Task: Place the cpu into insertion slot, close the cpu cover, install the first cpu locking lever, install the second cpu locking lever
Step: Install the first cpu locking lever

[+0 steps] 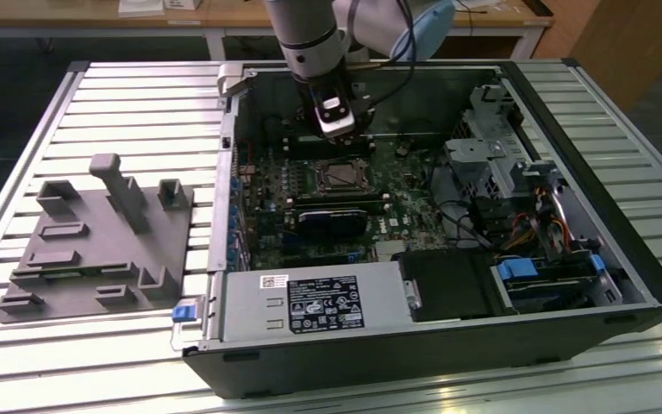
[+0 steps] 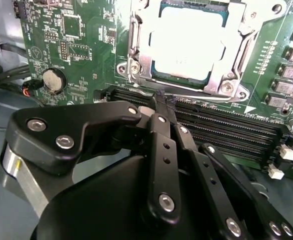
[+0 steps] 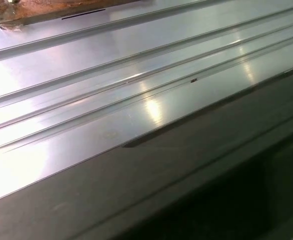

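**Chip seated under its closed frame, hand clenched at the lever rod**

The small square cpu (image 2: 186,42) with its dull silvery top lies flat in the insertion slot (image 1: 358,178), the square socket near the middle of the green motherboard (image 2: 76,45). The thin silvery cpu cover (image 2: 239,52) is down over it, and the chip shows through the cover's square window. In the second wrist view a thin metal lever rod (image 2: 206,95) runs along the side of the cover that faces the hand, and a second rod (image 2: 131,45) follows a neighbouring side.

The black hand (image 2: 162,102) is clenched, its fingers drawn together. The tips sit right at the first rod, above the long black memory slots (image 2: 226,130); whether they pinch the rod I cannot tell. A round silvery coin battery (image 2: 53,80) lies on the board well apart from the socket.

In the exterior view the hand (image 1: 340,129) hangs in the upper middle of the frame, just above the socket, inside the open black computer case (image 1: 607,172). A silvery box-shaped power supply (image 1: 308,302) fills the case's lower part. To the exterior view's left a grey moulded fixture (image 1: 101,241) rests on the ribbed metal tabletop (image 1: 135,95).
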Robot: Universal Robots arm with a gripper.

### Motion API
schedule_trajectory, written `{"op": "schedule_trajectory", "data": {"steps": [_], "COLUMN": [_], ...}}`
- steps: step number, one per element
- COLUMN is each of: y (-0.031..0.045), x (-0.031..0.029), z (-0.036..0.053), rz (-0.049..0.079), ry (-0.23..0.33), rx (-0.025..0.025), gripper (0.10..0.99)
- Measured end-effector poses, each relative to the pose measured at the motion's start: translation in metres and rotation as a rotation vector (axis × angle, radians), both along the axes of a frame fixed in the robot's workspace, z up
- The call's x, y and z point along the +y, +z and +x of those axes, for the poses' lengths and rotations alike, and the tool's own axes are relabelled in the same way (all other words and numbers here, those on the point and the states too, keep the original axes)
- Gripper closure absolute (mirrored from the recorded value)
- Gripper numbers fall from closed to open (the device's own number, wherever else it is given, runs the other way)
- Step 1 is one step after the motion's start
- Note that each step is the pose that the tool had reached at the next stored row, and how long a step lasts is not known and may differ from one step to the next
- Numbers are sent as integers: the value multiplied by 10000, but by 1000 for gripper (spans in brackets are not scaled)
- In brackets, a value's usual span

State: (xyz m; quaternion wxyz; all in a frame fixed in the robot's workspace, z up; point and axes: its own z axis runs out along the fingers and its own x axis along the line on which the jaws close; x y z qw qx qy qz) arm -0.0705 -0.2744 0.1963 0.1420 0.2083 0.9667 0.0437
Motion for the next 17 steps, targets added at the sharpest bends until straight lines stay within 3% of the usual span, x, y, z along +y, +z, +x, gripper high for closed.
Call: {"op": "schedule_trajectory", "data": {"steps": [17], "y": [-2], "x": [0], "z": [0], "rz": [-70], "ry": [-246], "rx": [0], "gripper": [980]}}
